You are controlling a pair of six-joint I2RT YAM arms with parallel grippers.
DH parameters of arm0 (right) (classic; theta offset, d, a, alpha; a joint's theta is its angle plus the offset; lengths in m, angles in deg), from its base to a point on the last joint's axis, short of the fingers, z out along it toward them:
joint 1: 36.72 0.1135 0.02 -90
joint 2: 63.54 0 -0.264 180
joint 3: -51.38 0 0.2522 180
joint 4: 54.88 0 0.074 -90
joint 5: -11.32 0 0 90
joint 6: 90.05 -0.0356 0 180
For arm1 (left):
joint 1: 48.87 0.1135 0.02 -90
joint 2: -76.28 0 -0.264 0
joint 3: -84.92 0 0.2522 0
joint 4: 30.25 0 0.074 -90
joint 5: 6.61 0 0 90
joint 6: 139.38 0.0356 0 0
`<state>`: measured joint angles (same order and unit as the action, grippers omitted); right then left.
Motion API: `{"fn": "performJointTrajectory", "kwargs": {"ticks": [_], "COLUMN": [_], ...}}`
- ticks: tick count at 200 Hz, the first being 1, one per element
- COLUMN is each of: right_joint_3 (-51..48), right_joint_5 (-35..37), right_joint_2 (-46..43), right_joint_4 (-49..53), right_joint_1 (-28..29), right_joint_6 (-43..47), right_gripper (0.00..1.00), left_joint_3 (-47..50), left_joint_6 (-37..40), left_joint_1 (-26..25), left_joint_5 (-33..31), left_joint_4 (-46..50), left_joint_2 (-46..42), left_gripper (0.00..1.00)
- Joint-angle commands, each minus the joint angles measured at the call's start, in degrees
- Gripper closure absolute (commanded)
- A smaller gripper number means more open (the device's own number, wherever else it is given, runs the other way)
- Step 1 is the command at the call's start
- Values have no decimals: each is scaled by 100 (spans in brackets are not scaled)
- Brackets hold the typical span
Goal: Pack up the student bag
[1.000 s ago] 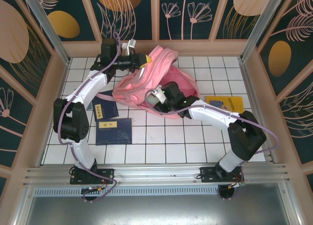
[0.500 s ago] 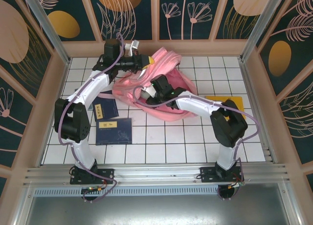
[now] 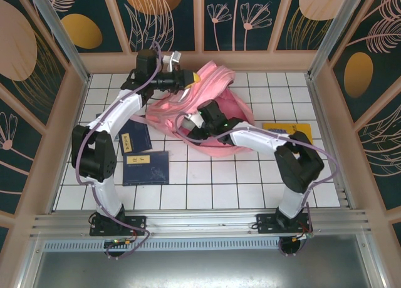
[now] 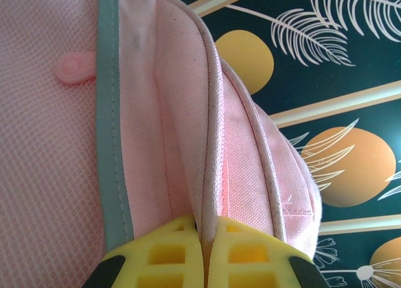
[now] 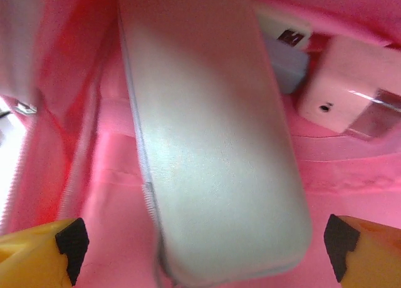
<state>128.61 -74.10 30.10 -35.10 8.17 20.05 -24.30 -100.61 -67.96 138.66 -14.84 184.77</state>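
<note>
Pink student bag, navy books

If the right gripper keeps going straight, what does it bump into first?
Probably the silvery case lying inside the student bag, right between its open fingers; how far off is unclear.

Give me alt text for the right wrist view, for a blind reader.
A pale oblong case lies inside the pink bag, between the open yellow fingers of the right gripper. A small pink box sits beyond it, upper right.
</note>
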Motion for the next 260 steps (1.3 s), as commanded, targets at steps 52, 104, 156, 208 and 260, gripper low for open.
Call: {"fn": "performJointTrajectory", "kwargs": {"ticks": [52, 104, 156, 208, 260], "right_joint_3": [-1035, -1529, -1093, -71, 900], "right_joint_5": [1656, -49, 871, 452, 570], "right_joint_2": [-3002, -3893, -2928, -783, 1030], "right_joint_4": [-171, -227, 624, 1327, 1732], "right_joint_1": [-105, -2543, -3024, -4592, -5676], "right_joint_6": [-2359, -4535, -5167, -5223, -4914], "right_gripper": [1, 4, 1, 1, 1], "left_joint_3": [-529, -631, -614, -72, 190], "left_joint_6": [1230, 1555, 2185, 1214, 1732], "left_joint_1": [-97, -230, -229, -227, -227], "left_joint_5": [-990, -1478, -2996, -2115, -3195], "left_joint_4": [617, 890, 1120, 372, 700], "left_joint_2": [287, 747, 641, 557, -347], "left_gripper": [100, 100, 100, 59, 33]}}
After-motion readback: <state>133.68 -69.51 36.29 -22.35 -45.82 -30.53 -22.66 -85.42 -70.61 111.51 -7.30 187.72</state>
